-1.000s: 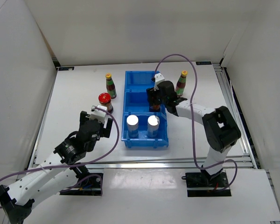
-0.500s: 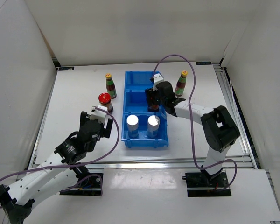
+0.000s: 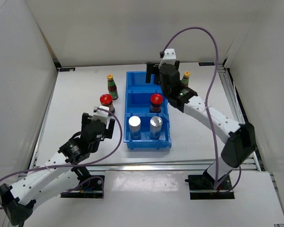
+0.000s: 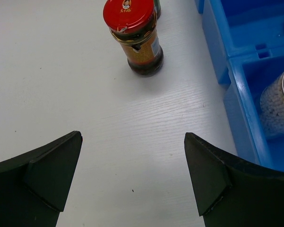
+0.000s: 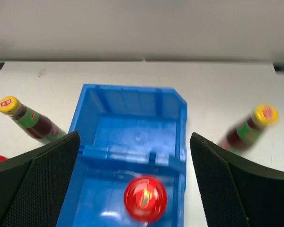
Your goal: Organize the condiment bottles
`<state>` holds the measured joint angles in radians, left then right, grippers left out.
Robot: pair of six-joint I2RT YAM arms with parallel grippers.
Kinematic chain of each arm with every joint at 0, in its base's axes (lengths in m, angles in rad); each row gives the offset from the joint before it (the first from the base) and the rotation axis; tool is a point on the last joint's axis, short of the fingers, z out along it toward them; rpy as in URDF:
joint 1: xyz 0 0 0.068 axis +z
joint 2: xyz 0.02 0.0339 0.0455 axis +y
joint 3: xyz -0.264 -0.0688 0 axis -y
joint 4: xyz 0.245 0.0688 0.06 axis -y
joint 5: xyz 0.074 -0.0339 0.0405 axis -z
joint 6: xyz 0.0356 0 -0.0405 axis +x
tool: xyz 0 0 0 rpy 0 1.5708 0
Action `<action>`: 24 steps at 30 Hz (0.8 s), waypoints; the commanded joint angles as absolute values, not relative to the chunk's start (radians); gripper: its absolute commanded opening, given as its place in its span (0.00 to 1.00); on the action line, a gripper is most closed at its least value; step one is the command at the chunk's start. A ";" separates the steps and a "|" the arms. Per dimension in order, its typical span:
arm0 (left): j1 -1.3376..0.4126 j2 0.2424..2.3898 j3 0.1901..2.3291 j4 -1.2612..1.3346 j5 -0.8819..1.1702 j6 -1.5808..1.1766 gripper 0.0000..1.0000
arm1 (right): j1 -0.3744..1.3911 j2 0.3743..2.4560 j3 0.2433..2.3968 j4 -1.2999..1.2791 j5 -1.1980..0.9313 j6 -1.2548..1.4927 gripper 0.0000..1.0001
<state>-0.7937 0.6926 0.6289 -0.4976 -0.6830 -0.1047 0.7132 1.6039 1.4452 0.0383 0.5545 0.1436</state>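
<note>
A red-lidded dark jar [image 3: 156, 99] stands in the middle compartment of the blue bin [image 3: 132, 101]; it also shows in the right wrist view [image 5: 145, 198]. My right gripper [image 3: 153, 74] is open and empty, raised above the far compartment [image 5: 135, 142]. Two white silver-capped bottles [image 3: 134, 124] [image 3: 155, 123] stand in the near compartment. A second red-lidded jar [image 3: 105, 100] stands on the table left of the bin, ahead of my open, empty left gripper [image 3: 107, 119] [image 4: 132, 142]; it shows in the left wrist view [image 4: 132, 28]. Slim yellow-capped bottles stand left [image 3: 112, 85] and right [image 3: 185, 78] of the bin.
The bin's far compartment [image 5: 132, 118] holds nothing. The bin's left wall [image 4: 217, 47] lies to the right of my left gripper. White enclosure walls surround the table on three sides. The right arm's purple cable loops high over the bin.
My right gripper has let go of the red-lidded jar in the middle compartment and has risen and drawn back toward the bin's far end. The left arm has barely moved.
</note>
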 commanded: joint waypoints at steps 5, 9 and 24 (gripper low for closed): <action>-0.661 0.793 0.730 -0.273 -0.553 -0.100 1.00 | 0.801 1.278 1.039 0.159 0.787 0.333 1.00; -0.517 0.890 0.762 -0.144 -0.338 -0.149 1.00 | 0.747 1.190 0.917 0.226 0.752 0.290 1.00; -0.259 1.236 0.804 0.179 0.124 -0.146 1.00 | 0.598 1.172 0.787 0.331 0.557 0.310 1.00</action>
